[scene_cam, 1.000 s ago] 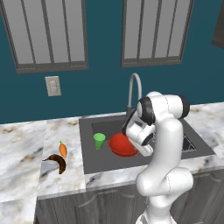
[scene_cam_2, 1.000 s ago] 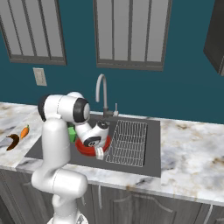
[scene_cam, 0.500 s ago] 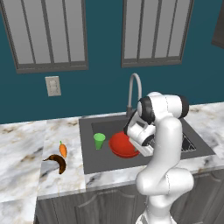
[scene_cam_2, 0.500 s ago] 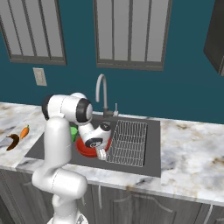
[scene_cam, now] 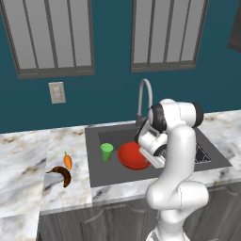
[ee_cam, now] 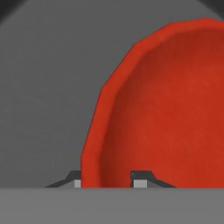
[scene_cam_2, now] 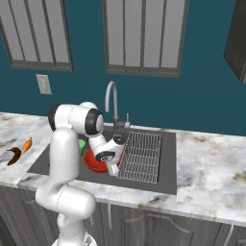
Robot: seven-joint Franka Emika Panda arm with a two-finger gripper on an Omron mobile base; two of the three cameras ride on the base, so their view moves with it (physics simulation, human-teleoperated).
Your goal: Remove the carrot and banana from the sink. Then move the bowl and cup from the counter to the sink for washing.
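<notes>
Down in the sink (scene_cam: 101,174) I see the bowl (scene_cam: 134,156) sitting on the dark grey floor, with the cup (scene_cam: 107,151) upright just left of it. From the hand camera, my gripper (ee_cam: 106,179) straddles the bowl's (ee_cam: 166,109) rim: one fingertip (ee_cam: 77,180) outside the wall, the other inside, the red edge between them. The jaws stand narrow around that rim, but I cannot tell whether the pads actually press on it. Bare grey sink (ee_cam: 48,87) floor lies beyond the bowl.

From the right base camera, the wire rack (scene_cam_2: 140,156) lies in the right part of the sink (scene_cam_2: 168,158), beside the bowl (scene_cam_2: 94,162), and the curved steel faucet (scene_cam_2: 112,103) rises behind the basin.

Left of the sink, on the marble counter (scene_cam: 23,160), the carrot (scene_cam: 68,161) lies with its green top pointing away, and the banana (scene_cam: 61,174) curls just in front of it, near the counter's front edge. The counter (scene_cam_2: 211,163) runs on to the right of the sink too, white-grey with brown veins, over dark cabinets (scene_cam_2: 144,223).

Behind the sink stands a teal wall (scene_cam: 108,89) with two grey-framed windows (scene_cam: 49,35) and a pale outlet plate (scene_cam: 57,92).
</notes>
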